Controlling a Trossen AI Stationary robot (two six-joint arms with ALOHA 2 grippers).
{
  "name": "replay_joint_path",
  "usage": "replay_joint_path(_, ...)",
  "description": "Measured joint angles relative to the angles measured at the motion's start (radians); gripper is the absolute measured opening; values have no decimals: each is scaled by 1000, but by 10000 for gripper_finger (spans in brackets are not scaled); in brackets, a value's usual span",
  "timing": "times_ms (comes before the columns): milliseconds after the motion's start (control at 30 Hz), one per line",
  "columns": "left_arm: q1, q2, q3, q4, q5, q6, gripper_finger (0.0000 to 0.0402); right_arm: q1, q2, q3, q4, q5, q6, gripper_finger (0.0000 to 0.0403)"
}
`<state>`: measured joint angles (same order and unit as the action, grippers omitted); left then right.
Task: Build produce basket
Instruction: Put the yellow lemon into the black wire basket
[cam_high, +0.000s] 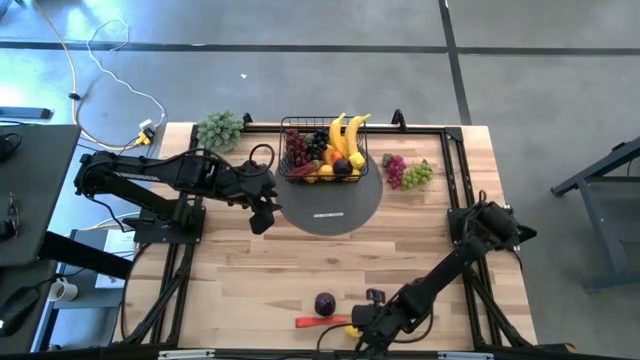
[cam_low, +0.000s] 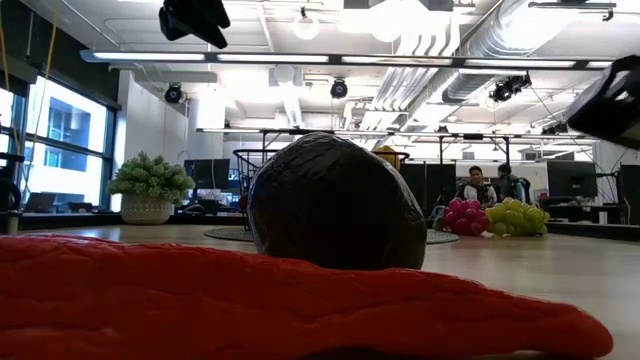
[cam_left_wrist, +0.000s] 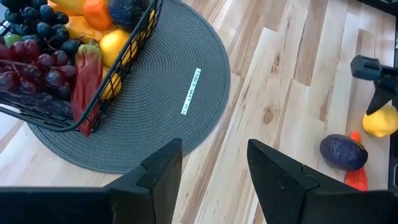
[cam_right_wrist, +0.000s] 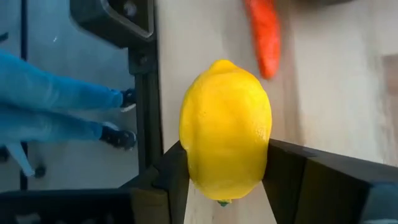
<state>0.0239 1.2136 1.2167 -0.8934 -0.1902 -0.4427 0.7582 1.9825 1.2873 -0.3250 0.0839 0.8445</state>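
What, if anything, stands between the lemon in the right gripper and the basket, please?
Nothing visible blocks it: bare tabletop and the grey mat separate the lemon, held by the right gripper, from the basket. The left gripper hangs beside the route.

We list: one wooden desk (cam_high: 250, 270); one grey woven round mat (cam_high: 340, 212) (white label at centre); one pale-green leafy bunch (cam_high: 219, 130) at the desk's far edge; people seated in the room behind (cam_low: 478, 187).
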Motion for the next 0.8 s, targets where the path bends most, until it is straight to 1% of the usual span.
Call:
replay_joint_path(167, 0, 0, 0, 3, -1, 0, 172, 15, -33, 0, -36, 54, 106, 136)
replay_joint_path(367, 0, 0, 0, 8, -3, 0, 172, 7, -64, 0, -68, 115, 220, 137)
replay_joint_path(667, 0, 0, 0, 14, -21, 1, 172, -54, -140, 0, -200, 290, 328, 137)
replay_joint_path(800, 0, 0, 0, 15, -32, 1, 172, -105, -177, 0, -254, 342, 348, 137)
